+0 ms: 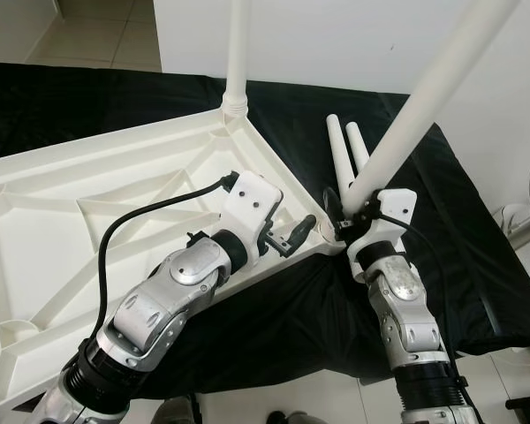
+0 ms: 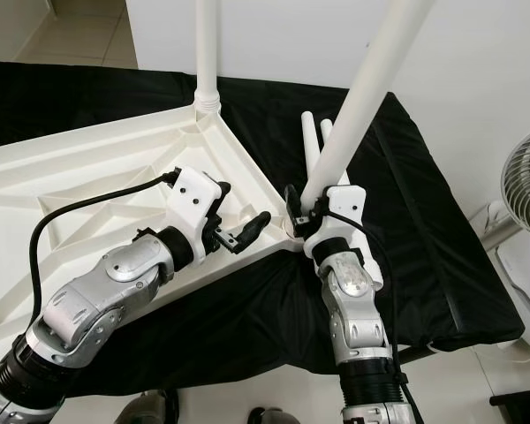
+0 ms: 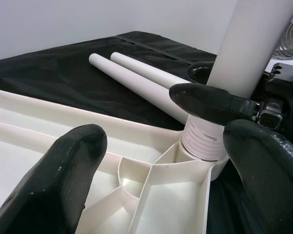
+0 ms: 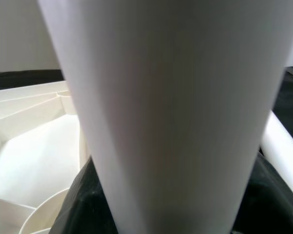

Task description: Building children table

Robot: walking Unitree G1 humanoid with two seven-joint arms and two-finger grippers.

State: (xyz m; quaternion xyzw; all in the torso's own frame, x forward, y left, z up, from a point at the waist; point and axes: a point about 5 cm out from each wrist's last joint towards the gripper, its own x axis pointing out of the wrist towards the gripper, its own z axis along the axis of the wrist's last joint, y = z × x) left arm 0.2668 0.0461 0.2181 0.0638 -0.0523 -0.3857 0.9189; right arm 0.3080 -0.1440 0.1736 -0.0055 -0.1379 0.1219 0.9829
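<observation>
From the head camera, the right gripper (image 1: 346, 210) clamps a tilted white table leg (image 1: 428, 106) at the near corner socket of the upturned ribbed white plastic tabletop (image 1: 88, 203), which lies on a black cloth (image 1: 459, 230); a second leg (image 1: 237, 53) stands upright in the far corner. The left wrist camera shows the left gripper (image 3: 151, 161) spread above that corner, the held leg's ridged end (image 3: 201, 141) seated in the socket and two spare legs (image 3: 136, 80) lying on the cloth. The right wrist camera shows the smooth round leg (image 4: 171, 117) close up between its black fingers (image 4: 85, 204).
</observation>
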